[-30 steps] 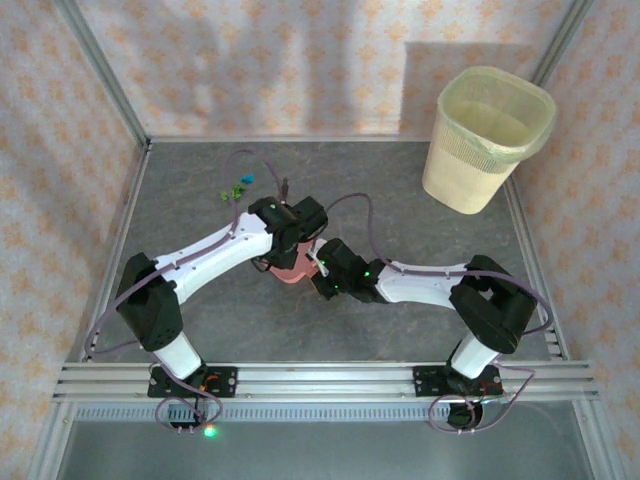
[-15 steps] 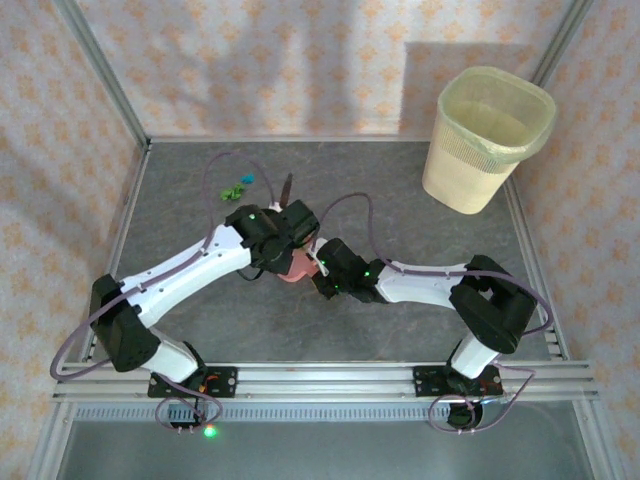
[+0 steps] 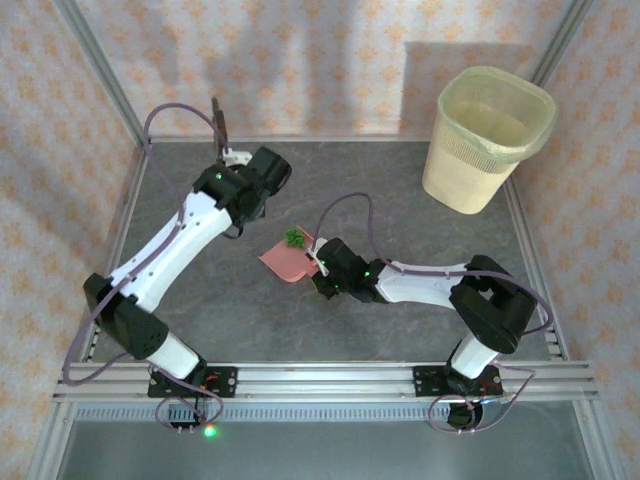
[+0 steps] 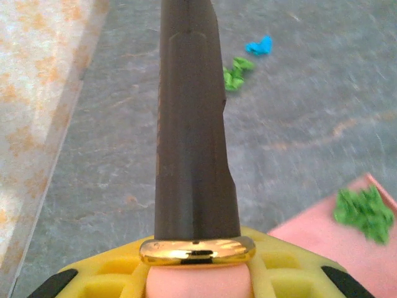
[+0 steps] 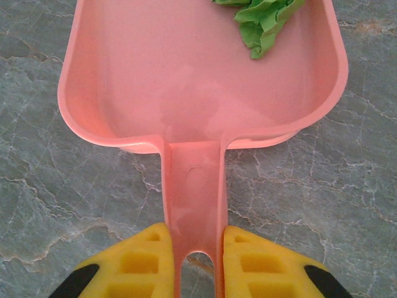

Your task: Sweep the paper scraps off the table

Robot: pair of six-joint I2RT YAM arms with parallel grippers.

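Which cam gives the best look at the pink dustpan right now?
Right wrist: the dustpan is close and nearly whole, handle clamped in the right gripper, a green scrap at its far end. Top external shows it small on the table. Left wrist catches one corner, with the scrap.

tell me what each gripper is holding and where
Right gripper: the pink dustpan, by its handle. Left gripper: a brush, gripped just behind its gold ferrule.
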